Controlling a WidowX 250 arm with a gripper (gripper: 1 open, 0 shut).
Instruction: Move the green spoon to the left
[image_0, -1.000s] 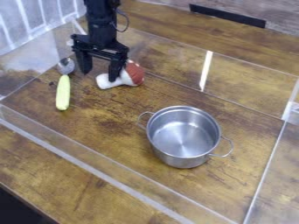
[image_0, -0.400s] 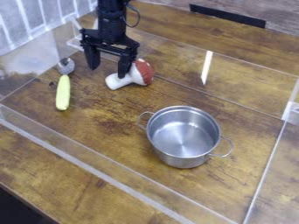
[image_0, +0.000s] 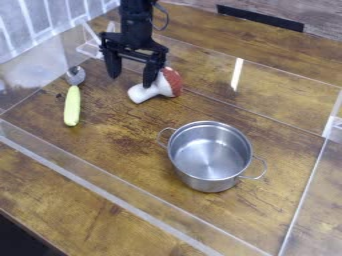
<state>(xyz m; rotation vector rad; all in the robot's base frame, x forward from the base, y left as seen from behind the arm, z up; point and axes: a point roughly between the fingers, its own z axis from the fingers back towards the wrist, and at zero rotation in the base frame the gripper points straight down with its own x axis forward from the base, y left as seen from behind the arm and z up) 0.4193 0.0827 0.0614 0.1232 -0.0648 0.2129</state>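
Gaping wide; pincer (image_0: 132, 78) near mushroom (image_0: 156, 88)

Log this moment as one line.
hand: open, nothing held | green spoon: on table, left of mushroom toy in view

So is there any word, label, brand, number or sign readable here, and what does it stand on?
None that can be read: no lettering shows on the steel pot, the green spoon or the mushroom toy.
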